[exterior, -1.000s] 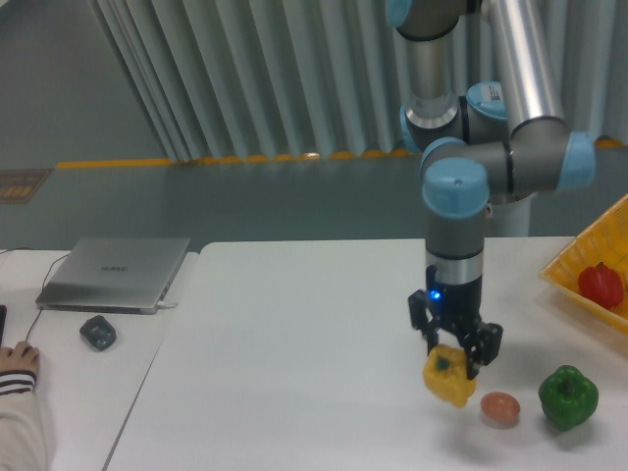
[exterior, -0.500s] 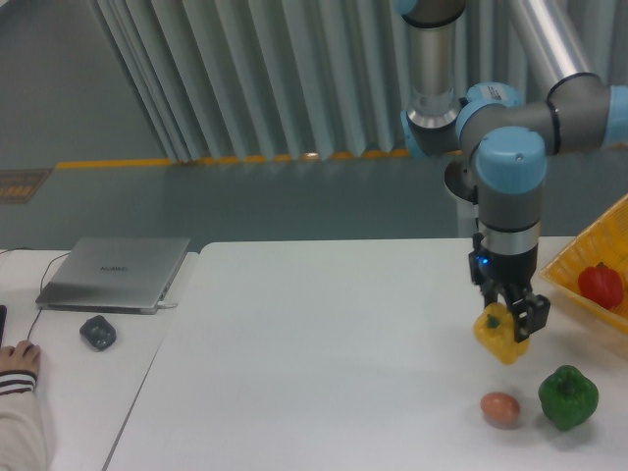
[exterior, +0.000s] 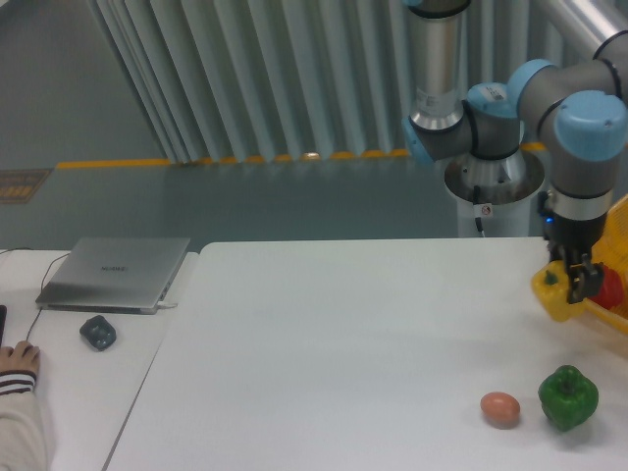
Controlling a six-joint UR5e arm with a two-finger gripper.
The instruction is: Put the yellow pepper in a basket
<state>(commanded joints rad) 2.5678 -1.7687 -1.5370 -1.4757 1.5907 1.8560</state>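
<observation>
Gripper [exterior: 571, 283] fingers are clamped on the yellow pepper [exterior: 552, 293], holding it up off the white table [exterior: 324, 353] at the far right, just at the near-left edge of the basket [exterior: 616, 218] — the pepper overlaps the basket's rim from where I stand, and I can't tell whether it is over the inside or just short of it. Behind the pepper, inside the basket, sits a red pepper [exterior: 612, 290], partly hidden by the fingers. On the table at about 6 o'clock from the held pepper rests a green pepper [exterior: 568, 397], and just beside that, at its 9 o'clock, a small orange-brown egg-shaped thing [exterior: 500, 407]. Far off at 9 o'clock — a closed laptop [exterior: 116, 272], a dark mouse [exterior: 98, 332] near it, and someone's hand [exterior: 17, 359] at the left edge
</observation>
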